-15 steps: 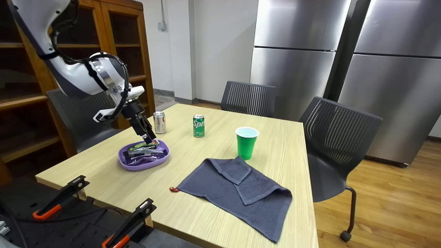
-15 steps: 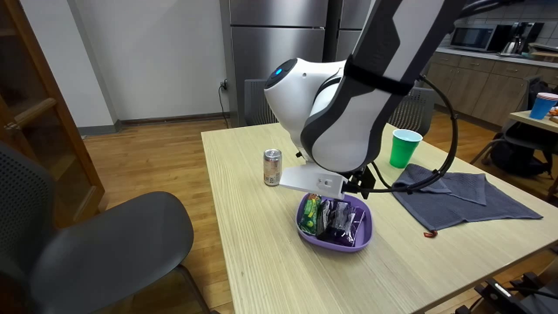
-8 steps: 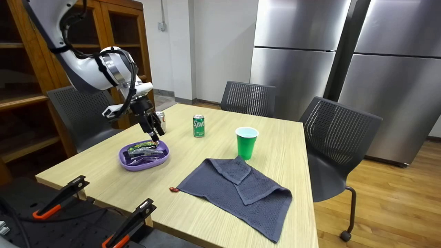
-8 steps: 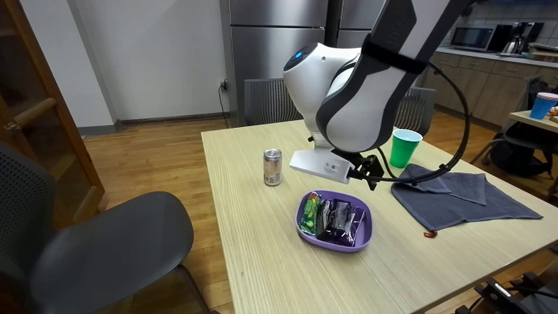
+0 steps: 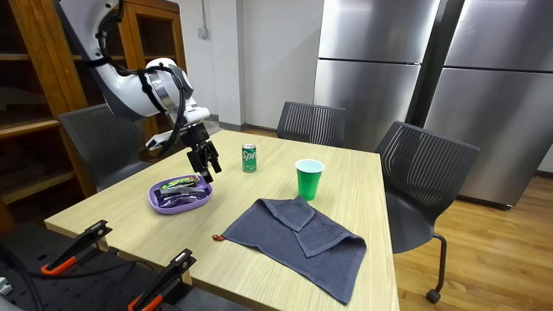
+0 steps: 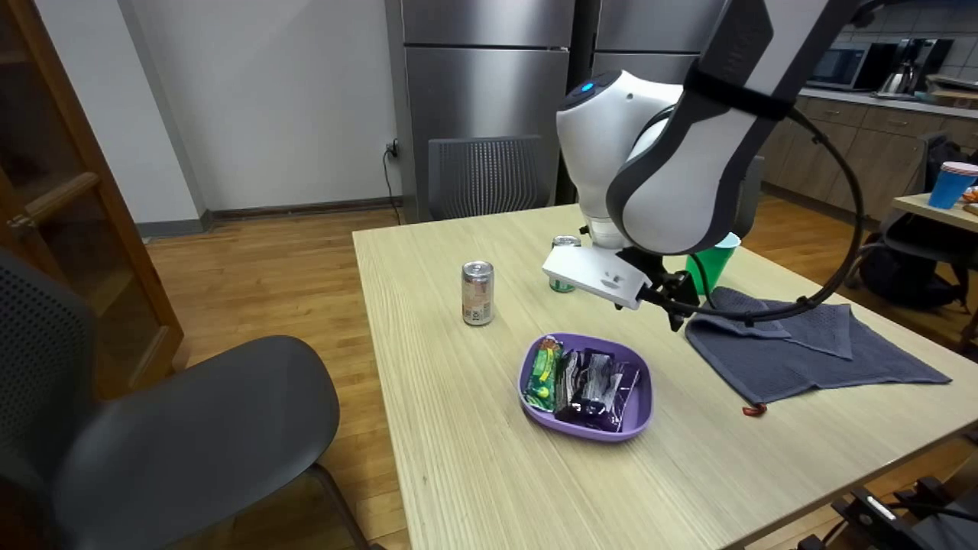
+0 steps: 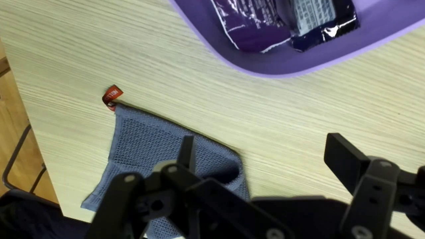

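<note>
On this pale wood table, a purple dish sits, wrist view's upper right; the gripper gapes wide below.

At the bottom, the pincer gapes above the bench. The towel lies lower left, tag at its top corner; the tray, holding packets, spans the upper right.

We see black gripper, purple bowl, dark purple wrappers, one green-yellow wrapper. Towel reads grey-blue, waffle-patterned, red tag. Table: pale, streaked grain.
</note>
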### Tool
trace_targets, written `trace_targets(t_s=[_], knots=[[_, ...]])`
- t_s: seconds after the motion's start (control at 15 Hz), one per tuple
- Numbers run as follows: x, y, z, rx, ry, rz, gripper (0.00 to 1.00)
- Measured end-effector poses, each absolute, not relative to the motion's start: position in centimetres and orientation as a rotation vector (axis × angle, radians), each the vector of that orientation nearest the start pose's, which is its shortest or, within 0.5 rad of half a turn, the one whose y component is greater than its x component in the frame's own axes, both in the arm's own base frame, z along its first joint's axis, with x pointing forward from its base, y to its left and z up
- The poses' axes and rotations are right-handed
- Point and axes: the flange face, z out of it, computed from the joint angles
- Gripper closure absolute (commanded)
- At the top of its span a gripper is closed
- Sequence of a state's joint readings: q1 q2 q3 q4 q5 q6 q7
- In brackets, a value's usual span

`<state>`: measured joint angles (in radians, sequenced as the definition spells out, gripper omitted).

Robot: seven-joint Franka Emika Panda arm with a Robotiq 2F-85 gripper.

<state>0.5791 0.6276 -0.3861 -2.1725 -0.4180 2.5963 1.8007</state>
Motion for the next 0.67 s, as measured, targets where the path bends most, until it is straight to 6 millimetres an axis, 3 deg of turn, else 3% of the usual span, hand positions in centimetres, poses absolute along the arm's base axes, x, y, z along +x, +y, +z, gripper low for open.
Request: trace_targets(t_s=[0.67], knots=[[51.7, 2.0, 10.1, -2.697, 2.074, -0.412, 0.00]])
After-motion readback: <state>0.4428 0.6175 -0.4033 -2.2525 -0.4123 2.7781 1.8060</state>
